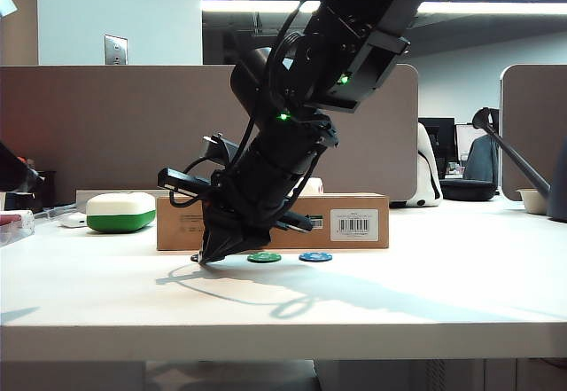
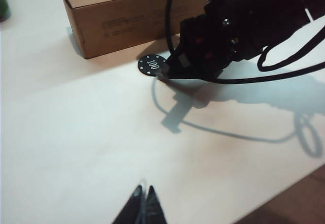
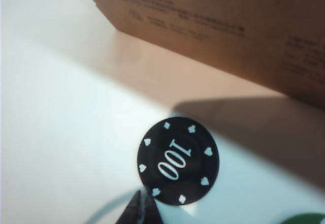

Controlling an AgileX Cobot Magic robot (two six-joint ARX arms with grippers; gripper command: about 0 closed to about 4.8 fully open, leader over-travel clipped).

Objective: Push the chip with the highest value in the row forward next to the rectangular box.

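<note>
Closed to a point, my right gripper (image 3: 144,206) touched the near edge of the black chip (image 3: 177,160), mid-push and just short of the box (image 2: 127,10); next I judged a short push farther, while my left gripper (image 2: 143,203) hovered shut, well away.

You've got the chip (image 3: 177,160) just before the box (image 1: 354,222), right gripper (image 3: 143,209) touching its near edge; left gripper (image 2: 143,203) well apart.
</note>
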